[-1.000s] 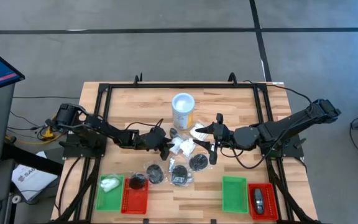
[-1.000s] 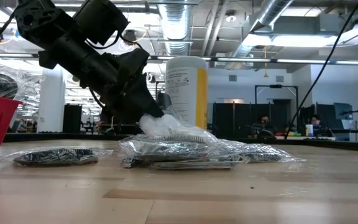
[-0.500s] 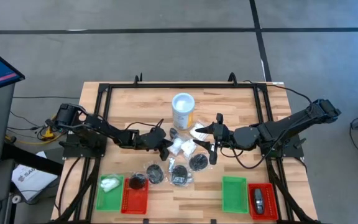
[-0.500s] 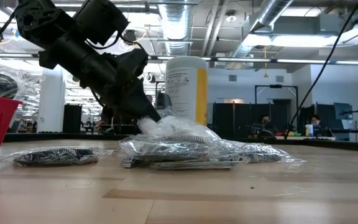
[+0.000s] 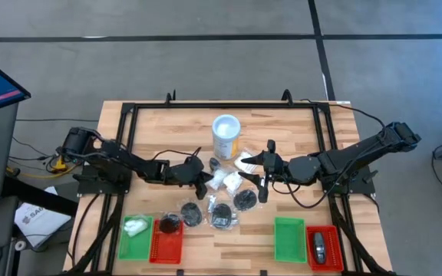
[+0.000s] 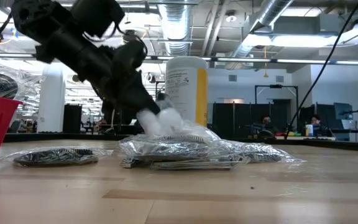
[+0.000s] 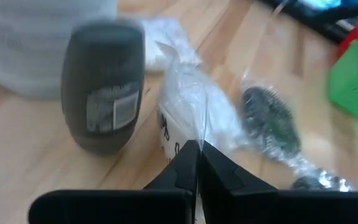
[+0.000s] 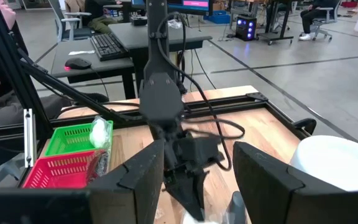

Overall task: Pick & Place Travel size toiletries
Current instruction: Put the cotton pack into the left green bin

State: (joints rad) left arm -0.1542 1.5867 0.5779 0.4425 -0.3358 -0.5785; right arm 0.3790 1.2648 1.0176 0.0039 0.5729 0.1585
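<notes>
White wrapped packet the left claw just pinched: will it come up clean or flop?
The left claw is shut on only a fold of clear film on the white packet, so it will likely dangle. The crinkled wrap looks slick and may slip. It seems light, but its film touches neighbouring packets and may drag them.

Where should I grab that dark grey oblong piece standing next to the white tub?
Take the dark grey oblong piece across its narrow sides, probably from above: it stands upright beside the white tub, with the white packet close by.
</notes>
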